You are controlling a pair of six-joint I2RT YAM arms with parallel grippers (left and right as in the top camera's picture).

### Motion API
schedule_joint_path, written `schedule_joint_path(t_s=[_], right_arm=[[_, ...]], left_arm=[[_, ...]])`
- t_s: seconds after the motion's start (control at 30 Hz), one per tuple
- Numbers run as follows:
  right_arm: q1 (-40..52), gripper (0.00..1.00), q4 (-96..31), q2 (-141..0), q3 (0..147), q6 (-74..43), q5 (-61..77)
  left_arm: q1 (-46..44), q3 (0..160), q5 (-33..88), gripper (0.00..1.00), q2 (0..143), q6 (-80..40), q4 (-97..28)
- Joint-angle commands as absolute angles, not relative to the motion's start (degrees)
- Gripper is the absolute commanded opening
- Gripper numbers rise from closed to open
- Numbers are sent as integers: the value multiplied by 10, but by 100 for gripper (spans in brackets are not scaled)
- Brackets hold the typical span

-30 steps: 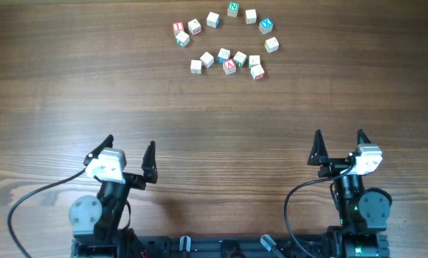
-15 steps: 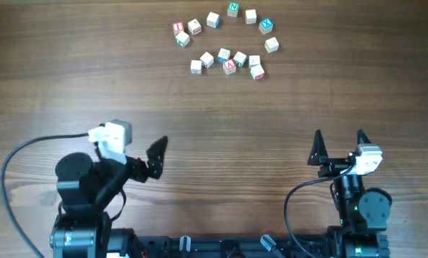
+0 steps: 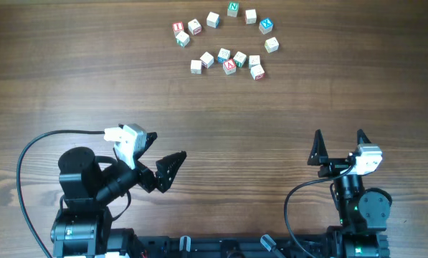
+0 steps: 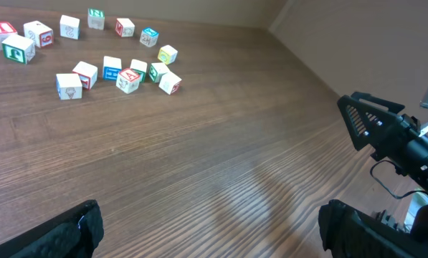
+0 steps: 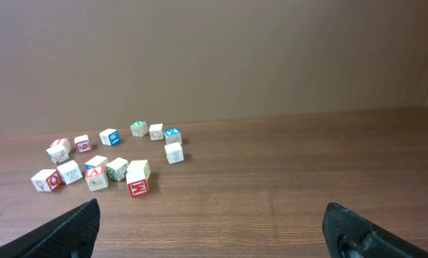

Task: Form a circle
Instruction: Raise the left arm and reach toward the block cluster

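Observation:
Several small pale wooden cubes with red, green or blue letters lie scattered at the far middle of the table. An upper arc of them runs through a green-lettered cube (image 3: pixel 233 8), and a lower row through a red-lettered cube (image 3: pixel 230 66). They form no closed circle. My left gripper (image 3: pixel 168 146) is open and empty at the near left, turned toward the right. Its wrist view shows the cubes (image 4: pixel 130 79) far off at top left. My right gripper (image 3: pixel 339 134) is open and empty at the near right, pointing straight ahead, to the right of the cubes, with a red M cube (image 5: pixel 138 188) nearest.
Bare wooden tabletop (image 3: pixel 221 122) lies between both grippers and the cubes. The right arm (image 4: pixel 389 140) shows at the right edge of the left wrist view. A plain wall (image 5: pixel 214 57) stands behind the table's far edge.
The left arm has swung and turned its gripper to the right, staying open. The right arm and the cubes have not moved.

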State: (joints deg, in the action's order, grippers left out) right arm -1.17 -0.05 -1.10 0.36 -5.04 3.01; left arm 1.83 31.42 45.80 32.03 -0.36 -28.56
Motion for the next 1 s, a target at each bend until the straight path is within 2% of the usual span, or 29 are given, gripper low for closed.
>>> schedule_joint_path(t_s=[0.0, 0.33, 0.47, 0.83, 0.97], right_arm=[[-8, 100, 0, -3, 3, -45, 35], [-8, 100, 0, -3, 3, -45, 35], [-8, 100, 0, -3, 3, -45, 35], [-8, 100, 0, -3, 3, -45, 35], [-8, 100, 0, -3, 3, -45, 35]], left_arm=[[17, 323, 461, 100, 321, -12, -286], [17, 323, 367, 100, 340, -21, -286], [17, 332, 363, 94, 364, -25, -290], [17, 444, 364, 96, 461, -24, -319], [17, 495, 364, 96, 517, -33, -367]])
